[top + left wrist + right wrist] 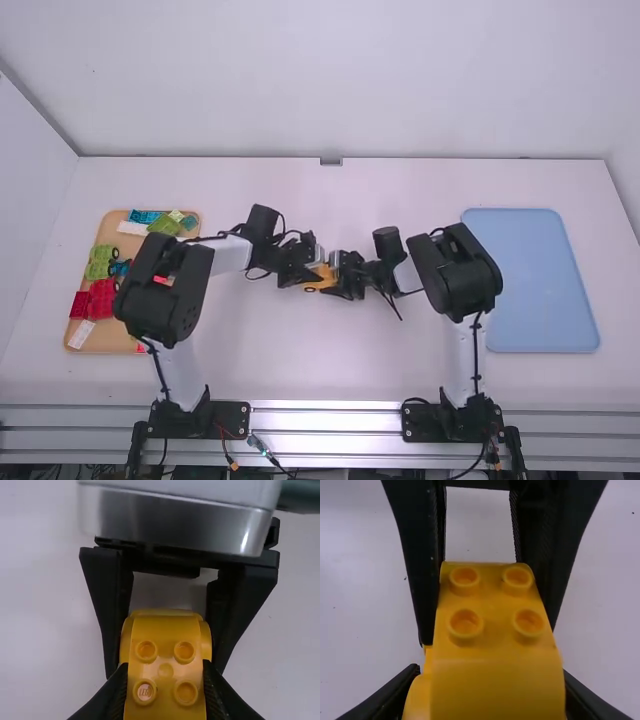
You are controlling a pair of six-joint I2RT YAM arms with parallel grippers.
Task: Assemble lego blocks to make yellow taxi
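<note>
Taxi build: both grippers on the yellow bit, seating unclear

So, nearest first: the yellow taxi body (165,652) is pinched between the right gripper (490,670) and the left gripper (311,274), both closed down snug on its sides. Can't tell if it's lifted or touching the table. I'd say the main yellow assembly is well along, but whether every joint is pressed home, no idea. Left to do, my guess: squeeze it tight, let go, maybe add a roof piece.

Wrist views give you the studs (465,622) on top; the high view gives you a dark round wheel (311,290) low on its side. Farther out, the high view also has the wooden tray (118,335) with green blocks (102,256) and red blocks (102,298), plus a blue mat (530,280).
</note>
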